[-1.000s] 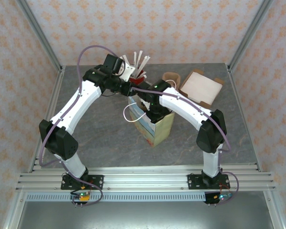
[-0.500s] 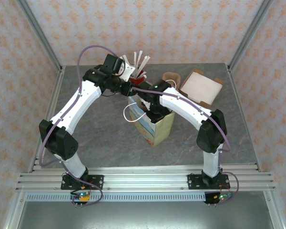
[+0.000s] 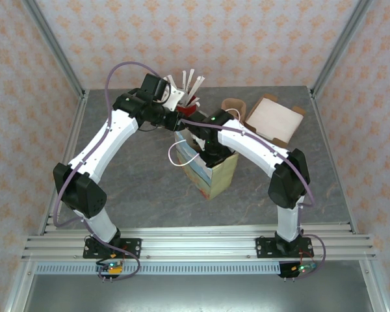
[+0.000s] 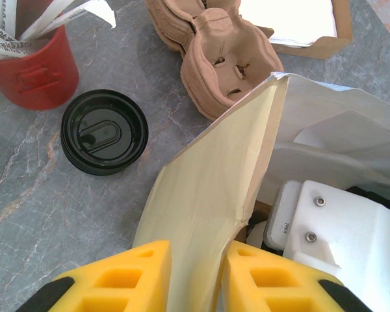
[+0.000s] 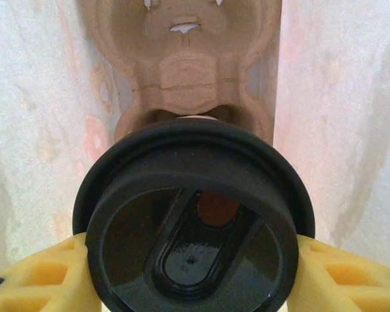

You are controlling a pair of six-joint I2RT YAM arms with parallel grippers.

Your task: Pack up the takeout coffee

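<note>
The takeout coffee (image 5: 192, 227) shows its round black lid from above, down inside the paper bag (image 3: 211, 174), and my right gripper (image 5: 192, 276) is shut on it, with a yellow finger (image 5: 45, 276) on each side. Below the cup a brown pulp cup carrier (image 5: 182, 65) lies in the bag between its pale walls. My left gripper (image 4: 196, 273) is part open around the bag's cream side wall (image 4: 214, 188) at the rim and holds the mouth open. In the top view the left gripper (image 3: 175, 122) is at the bag's far edge and the right wrist (image 3: 207, 144) reaches into the bag.
A stack of loose black lids (image 4: 104, 132) lies on the grey table beside a red cup of stirrers (image 4: 32, 65). Stacked pulp carriers (image 4: 214, 52) and an open cardboard box (image 3: 273, 119) stand behind the bag at the back right.
</note>
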